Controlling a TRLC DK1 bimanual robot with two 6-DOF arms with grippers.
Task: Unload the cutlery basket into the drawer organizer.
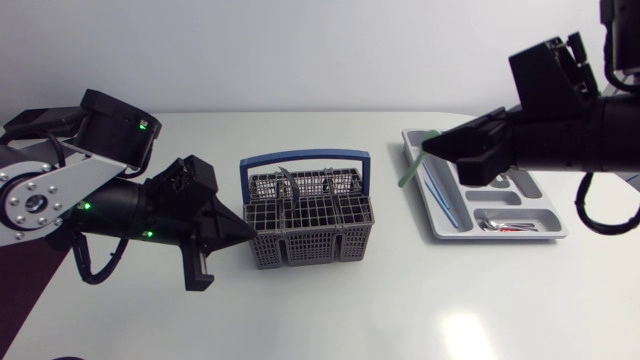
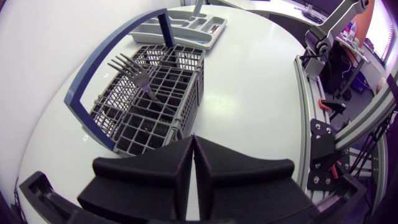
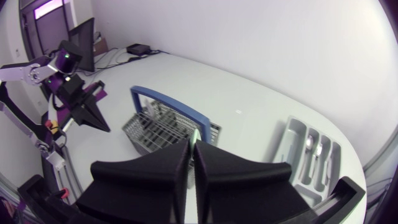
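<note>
The right end effector (image 1: 432, 146) is clamped on a pale green utensil (image 1: 408, 172), which hangs from its fingertips above the left rim of the organizer (image 1: 547, 212). What kind of utensil it is I cannot tell; only a thin green strip shows. In the right wrist view the same green sliver sits pinched between the two fingers.

The organizer lies on the right side of the counter (image 1: 330, 310). It holds a long pale-blue piece (image 1: 442, 195) in its left slot and what look like spoons (image 1: 497, 225) in a near compartment.

The basket (image 1: 310, 240) (grey mesh, with a blue handle (image 1: 305, 156) standing upright) sits mid-counter, well apart from the organizer. One fork stands in it, tines up.

The left end effector (image 1: 243, 235) is closed with nothing between its fingers. Its tip is well above the counter, just beside the basket's left wall, though I cannot tell whether it touches.
</note>
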